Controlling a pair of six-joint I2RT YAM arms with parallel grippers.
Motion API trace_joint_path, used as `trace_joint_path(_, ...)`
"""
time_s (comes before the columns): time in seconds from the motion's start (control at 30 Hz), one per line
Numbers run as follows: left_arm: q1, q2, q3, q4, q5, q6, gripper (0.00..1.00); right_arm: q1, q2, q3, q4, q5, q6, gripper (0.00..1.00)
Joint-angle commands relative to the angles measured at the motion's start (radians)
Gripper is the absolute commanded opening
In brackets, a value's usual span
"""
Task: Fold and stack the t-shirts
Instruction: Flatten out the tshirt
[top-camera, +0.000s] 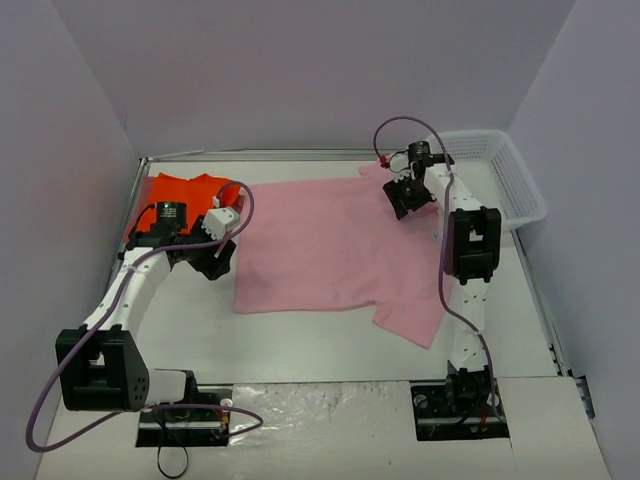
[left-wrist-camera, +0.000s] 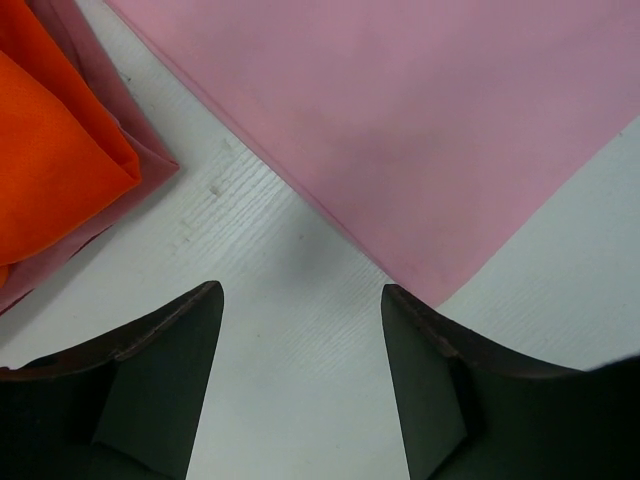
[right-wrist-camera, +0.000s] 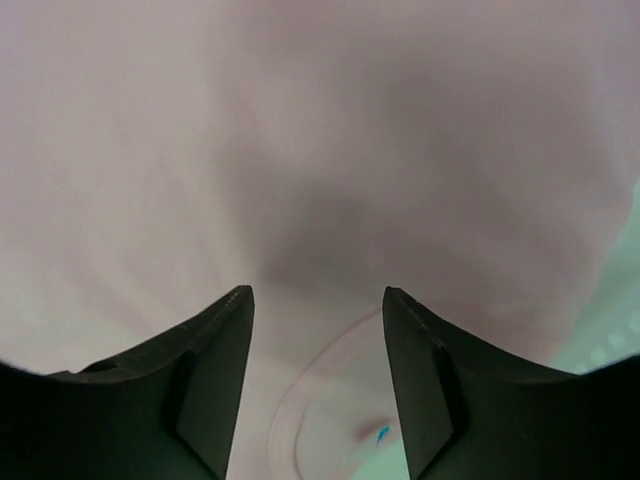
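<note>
**Pink shirt flat at centre, both pincers apart**

Surface and room: white table (top-camera: 330, 345), faint wood grain in the left wrist view. Plain pale grey walls (top-camera: 300, 70) close it in at left, back and right. A crinkled clear sheet (top-camera: 320, 405) lies along the near edge between the two arm bases.

Task things: light pink t-shirt (top-camera: 320, 250) spread flat mid-table, with one sleeve reaching toward the near right. Orange t-shirt (top-camera: 185, 187) sits in the far left corner, bunched or folded. In the left wrist view it lies on top of a dull pinkish-red shirt (left-wrist-camera: 150, 150), whose edge shows along its side. A strip of bare table separates that pile from the pink shirt.

Around and in the way: purple cables (top-camera: 60, 380) loop off both arms. The right arm stands over the pink shirt's right side and hides part of it.

Left pincer (left-wrist-camera: 300, 290): fingers apart, nothing between them. It is over bare table, between the orange pile and the pink shirt's left edge.

Right pincer (right-wrist-camera: 318, 290): fingers apart, low over the far right part of the pink shirt. The wrist view is blurred; the curved collar (right-wrist-camera: 320, 400) shows between the fingers. No cloth looks pinched.

Containers: white mesh basket (top-camera: 520, 190) in the far right corner, just beside the right arm and apart from the shirts. I cannot make out any cloth inside it.
</note>
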Motion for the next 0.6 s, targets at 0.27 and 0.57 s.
trace_joint_path(0.27,-0.25,-0.165,-0.047,-0.031,-0.187,0.149,0.65,-0.011,-0.45,-0.239,-0.114,-0.115,-0.02,0.64)
trace_joint_path(0.57,-0.468,-0.234,-0.334,0.078,-0.463,0.266,0.65,-0.022,-0.919,-0.791,-0.079,-0.096,-0.022,0.66)
